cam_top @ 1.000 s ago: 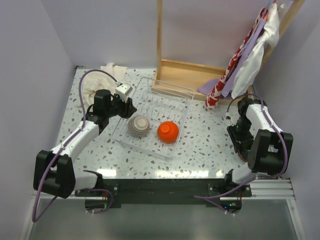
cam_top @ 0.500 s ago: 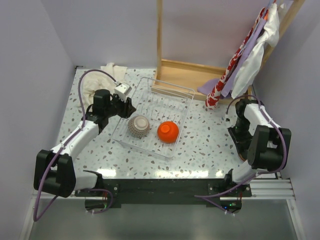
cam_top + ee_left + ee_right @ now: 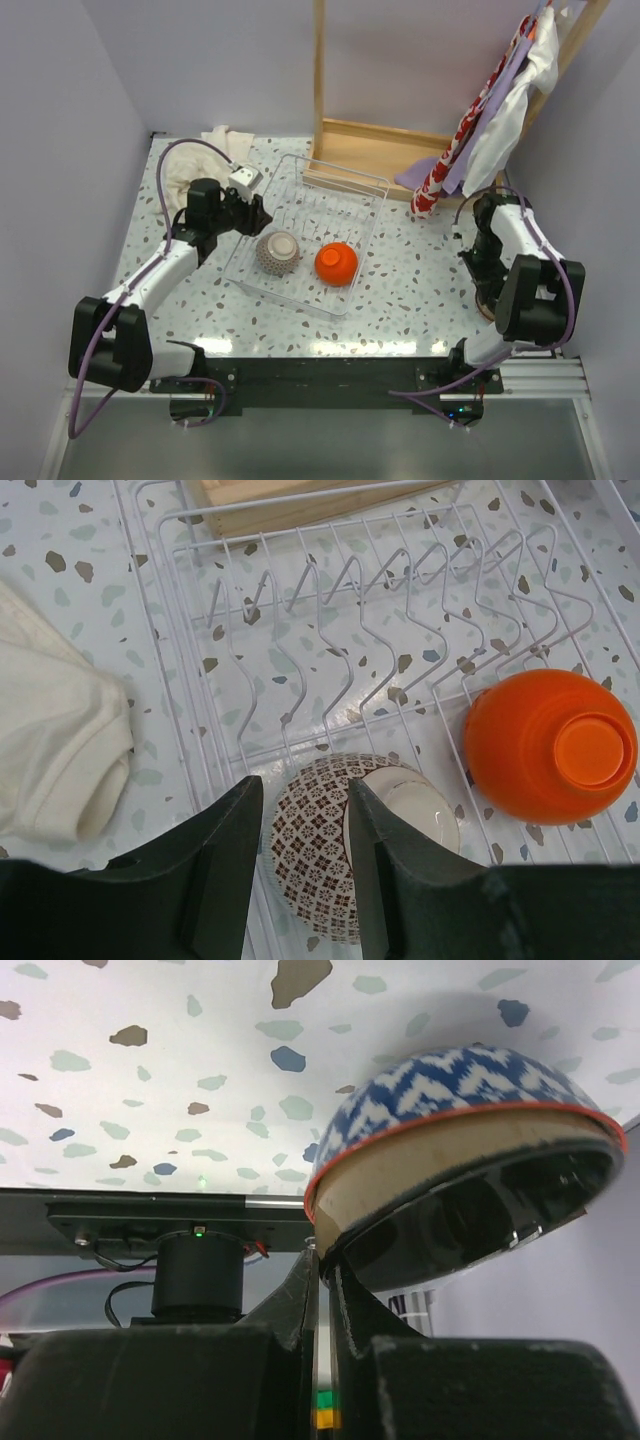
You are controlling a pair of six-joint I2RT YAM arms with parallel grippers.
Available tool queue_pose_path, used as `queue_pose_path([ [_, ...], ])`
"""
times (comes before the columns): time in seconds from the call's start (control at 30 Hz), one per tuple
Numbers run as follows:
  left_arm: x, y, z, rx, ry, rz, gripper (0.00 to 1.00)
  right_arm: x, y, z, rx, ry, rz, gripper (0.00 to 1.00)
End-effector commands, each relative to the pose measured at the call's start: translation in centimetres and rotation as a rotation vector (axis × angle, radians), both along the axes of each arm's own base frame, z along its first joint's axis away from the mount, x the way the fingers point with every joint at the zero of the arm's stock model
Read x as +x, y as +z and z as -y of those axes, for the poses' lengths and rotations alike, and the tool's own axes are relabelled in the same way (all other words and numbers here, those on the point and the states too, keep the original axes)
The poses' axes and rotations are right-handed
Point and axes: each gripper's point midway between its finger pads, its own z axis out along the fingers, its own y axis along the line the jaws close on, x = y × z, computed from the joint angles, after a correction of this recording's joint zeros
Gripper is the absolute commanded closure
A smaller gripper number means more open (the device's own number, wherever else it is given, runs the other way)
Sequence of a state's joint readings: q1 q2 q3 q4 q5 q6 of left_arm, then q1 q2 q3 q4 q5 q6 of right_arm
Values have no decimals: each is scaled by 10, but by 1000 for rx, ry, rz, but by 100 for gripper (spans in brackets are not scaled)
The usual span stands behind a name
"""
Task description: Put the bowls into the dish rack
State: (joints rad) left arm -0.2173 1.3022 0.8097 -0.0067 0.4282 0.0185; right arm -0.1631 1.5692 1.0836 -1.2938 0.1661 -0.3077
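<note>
The dish rack (image 3: 318, 212) stands in the middle of the speckled surface (image 3: 420, 275). Two bowls lie upside down in its near part: a brown-patterned bowl (image 3: 305, 840) on the left and an orange bowl (image 3: 550, 745) just to its right, not touching it. The left jaws hang in the air near the patterned bowl, moderately open. Near the right edge, the right jaws are closed on the rim of a tilted tan bowl sitting in a blue-patterned bowl (image 3: 450, 1090), which seems close to the surface.
</note>
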Motion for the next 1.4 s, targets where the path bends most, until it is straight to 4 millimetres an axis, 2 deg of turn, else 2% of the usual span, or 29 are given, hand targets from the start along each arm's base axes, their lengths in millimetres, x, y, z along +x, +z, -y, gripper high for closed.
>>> queue_pose_path([
  [0.0, 12, 18, 4, -33, -9, 61, 55, 8, 35, 6, -33, 34, 86, 100],
  [0.27, 13, 20, 5, -35, -12, 64, 55, 6, 53, 4, -28, 77, 100, 100],
  [0.43, 13, 21, 4, -33, -10, 58, 55, 12, 63, 0, -29, 145, 127, 100],
  [0.67, 16, 28, 5, -35, -10, 67, 55, 16, 100, -28, -21, 346, 194, 100],
  [0.73, 18, 29, 4, -23, -6, 69, 55, 14, 103, -34, -5, 381, 197, 100],
  [0.87, 22, 27, 0, 8, 3, 78, 55, 3, 94, -49, 44, 439, 199, 100],
  [1.0, 19, 17, -6, 49, 5, 39, 55, -4, 84, -64, 104, 485, 197, 100],
  [1.17, 15, 3, -9, 90, -14, 10, 55, -17, 70, -91, 225, 574, 168, 100],
  [1.37, 19, -11, -13, 127, -3, -33, 57, -21, 59, -127, 336, 688, 197, 100],
])
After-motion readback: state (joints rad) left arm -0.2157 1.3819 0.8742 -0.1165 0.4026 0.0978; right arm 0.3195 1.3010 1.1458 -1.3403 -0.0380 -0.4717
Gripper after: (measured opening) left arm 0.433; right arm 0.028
